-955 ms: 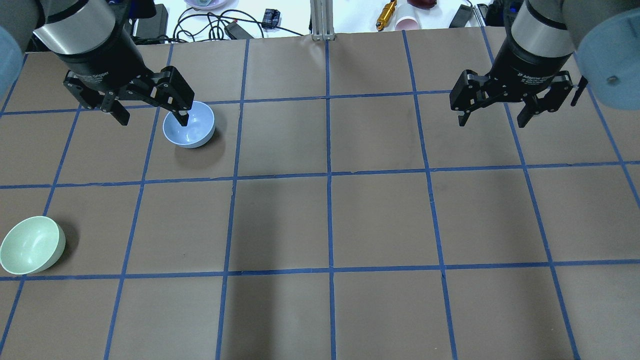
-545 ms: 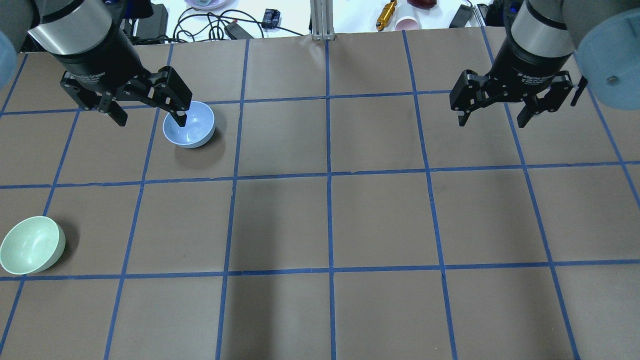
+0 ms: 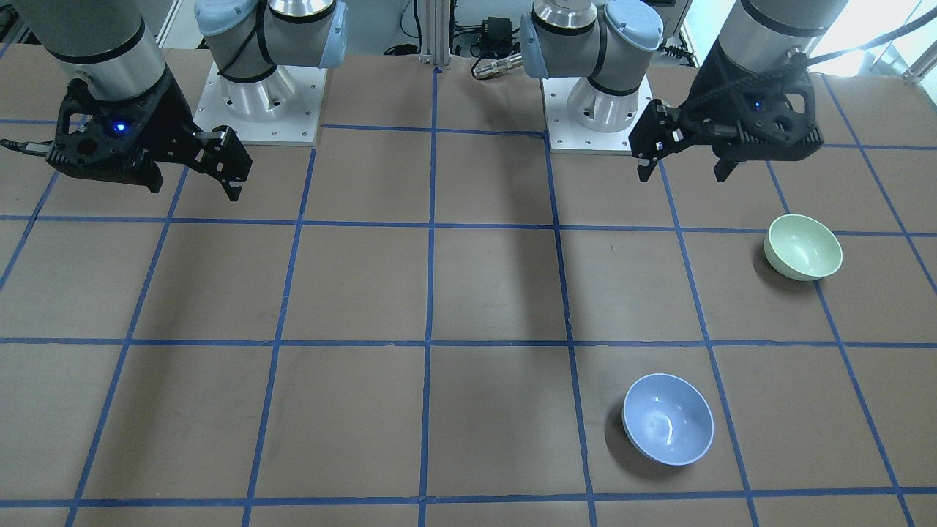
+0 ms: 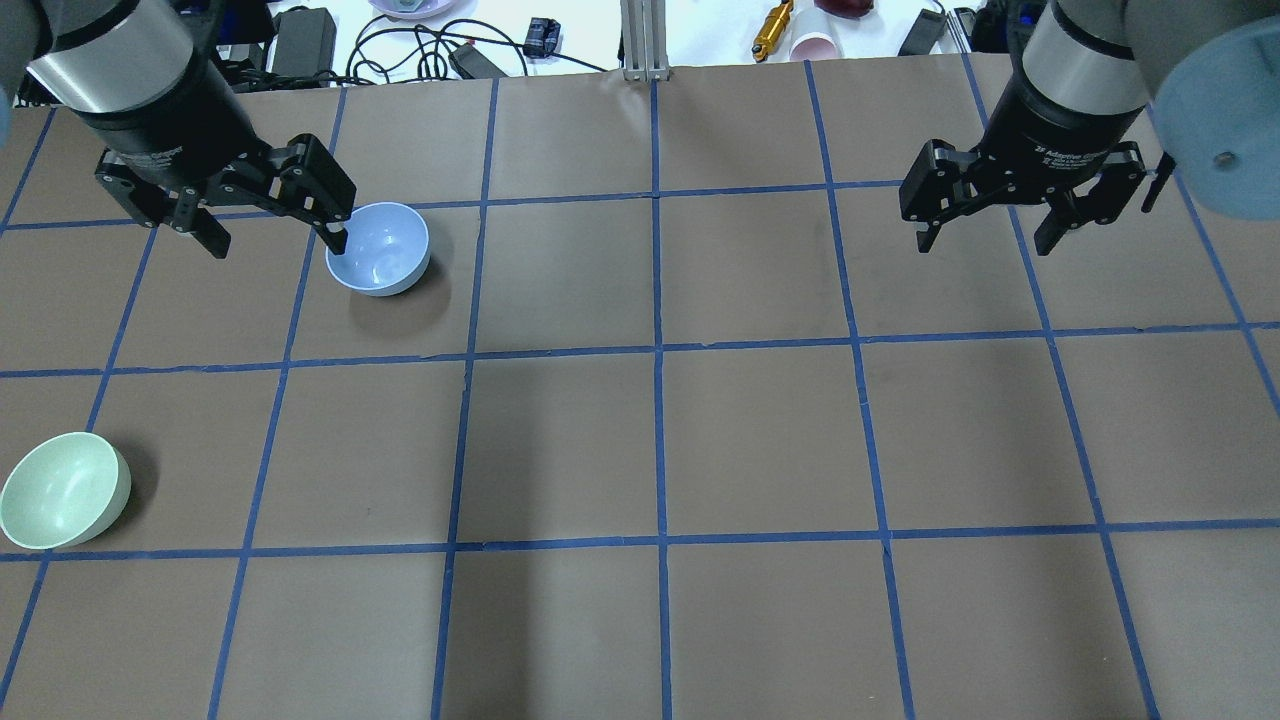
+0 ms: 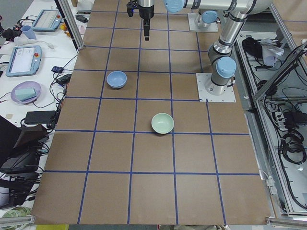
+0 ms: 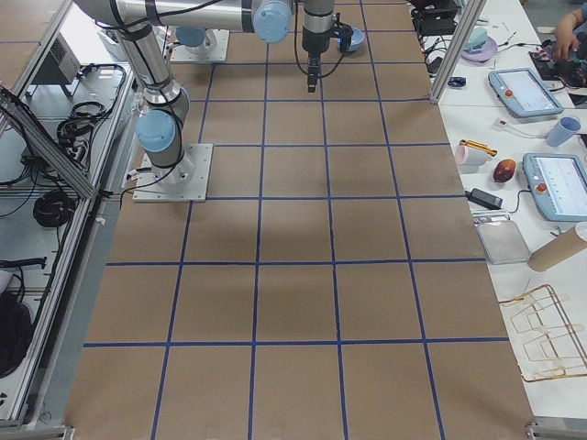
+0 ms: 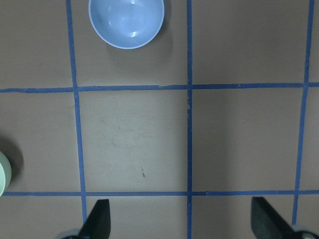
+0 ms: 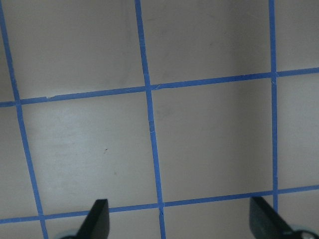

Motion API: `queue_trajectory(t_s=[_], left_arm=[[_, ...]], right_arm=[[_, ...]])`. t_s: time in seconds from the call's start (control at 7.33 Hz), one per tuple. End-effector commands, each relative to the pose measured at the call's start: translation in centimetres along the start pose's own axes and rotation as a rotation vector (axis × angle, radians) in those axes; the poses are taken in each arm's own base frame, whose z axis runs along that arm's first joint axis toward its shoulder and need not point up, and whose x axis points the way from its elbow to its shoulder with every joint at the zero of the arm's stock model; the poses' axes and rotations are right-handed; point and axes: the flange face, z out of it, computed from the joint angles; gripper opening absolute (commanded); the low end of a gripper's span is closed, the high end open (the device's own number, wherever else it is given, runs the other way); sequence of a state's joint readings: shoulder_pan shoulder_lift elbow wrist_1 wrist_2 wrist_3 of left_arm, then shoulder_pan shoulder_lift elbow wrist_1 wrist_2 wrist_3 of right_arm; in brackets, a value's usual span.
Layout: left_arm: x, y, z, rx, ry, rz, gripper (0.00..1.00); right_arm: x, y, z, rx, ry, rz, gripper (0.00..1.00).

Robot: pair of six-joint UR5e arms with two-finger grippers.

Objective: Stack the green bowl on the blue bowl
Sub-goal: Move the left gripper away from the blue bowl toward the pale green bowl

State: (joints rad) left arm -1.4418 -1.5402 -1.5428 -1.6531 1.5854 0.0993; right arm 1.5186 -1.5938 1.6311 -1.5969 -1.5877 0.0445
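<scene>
The pale green bowl (image 4: 62, 490) stands upright at the table's near left edge; it also shows in the front view (image 3: 803, 247) and as a sliver in the left wrist view (image 7: 2, 174). The blue bowl (image 4: 380, 250) stands upright further out, also in the front view (image 3: 667, 419) and the left wrist view (image 7: 126, 20). My left gripper (image 4: 277, 243) is open and empty, high above the table, just left of the blue bowl in the overhead view (image 3: 681, 176) (image 7: 182, 221). My right gripper (image 4: 985, 243) is open and empty over bare table on the right (image 3: 194, 190) (image 8: 180, 221).
The brown table has a blue tape grid (image 4: 657, 350). The two arm bases (image 3: 260, 95) (image 3: 596, 95) stand at the robot's edge. Cables (image 4: 420, 50), a pink cup (image 4: 815, 45) and a yellow tool (image 4: 772, 30) lie beyond the far edge.
My left gripper has shifted left in the overhead view, so its finger now only touches the blue bowl's left rim in the image. The right arm and both bowls have not moved.
</scene>
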Motion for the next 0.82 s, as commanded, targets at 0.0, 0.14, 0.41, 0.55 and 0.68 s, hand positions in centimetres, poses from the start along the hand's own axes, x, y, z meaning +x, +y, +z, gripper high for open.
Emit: queue_trajectory(t_s=[0.0, 0.14, 0.41, 0.55, 0.68], left_arm=[[-7.0, -0.7, 2.1, -0.039, 0.021, -0.043, 1.00], [-10.6, -0.6, 3.1, -0.058, 0.030, -0.080, 1.00], [-16.9, 0.5, 6.1, -0.101, 0.061, -0.054, 1.00], [-20.3, 1.6, 7.5, -0.116, 0.082, -0.042, 1.00], [-24.4, 2.3, 9.0, -0.106, 0.090, -0.034, 1.00]], right_arm=[[0.0, 0.0, 0.0, 0.001, 0.000, 0.000, 1.00], [0.0, 0.0, 0.0, 0.001, 0.000, 0.000, 1.00], [0.0, 0.0, 0.0, 0.001, 0.000, 0.000, 1.00], [0.0, 0.0, 0.0, -0.001, 0.000, 0.000, 1.00], [0.0, 0.0, 0.0, 0.000, 0.000, 0.000, 1.00]])
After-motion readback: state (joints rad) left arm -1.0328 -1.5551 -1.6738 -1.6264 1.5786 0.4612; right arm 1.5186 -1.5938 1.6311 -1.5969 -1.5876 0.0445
